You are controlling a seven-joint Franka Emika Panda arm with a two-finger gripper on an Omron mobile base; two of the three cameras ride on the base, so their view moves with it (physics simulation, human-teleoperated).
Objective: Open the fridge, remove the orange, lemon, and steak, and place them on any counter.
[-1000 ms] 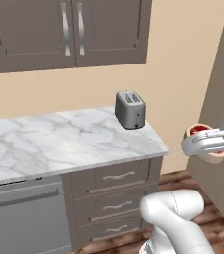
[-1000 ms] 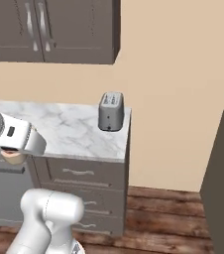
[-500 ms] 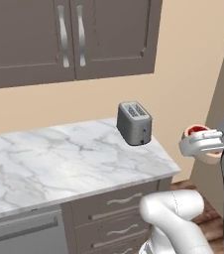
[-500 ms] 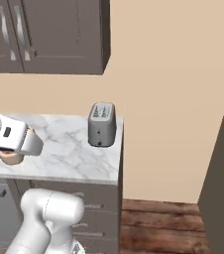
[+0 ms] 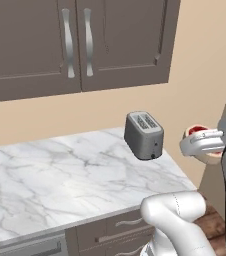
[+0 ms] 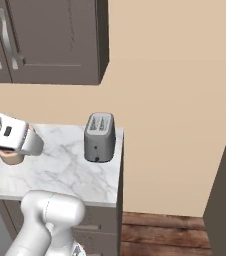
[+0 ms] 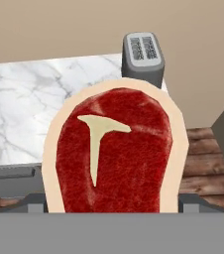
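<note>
Even, flat rendered light, no shadow beside the toaster (image 5: pixel 144 135), no blur.

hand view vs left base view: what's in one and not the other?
Hand view alone: the steak's whole red face with its pale T-shaped streak, and wood floor past the counter end. Left base view alone: the dark wall cabinets with silver handles, and the hand from the side, holding the steak. Both: the steak, the grey toaster and the white marble counter.
</note>
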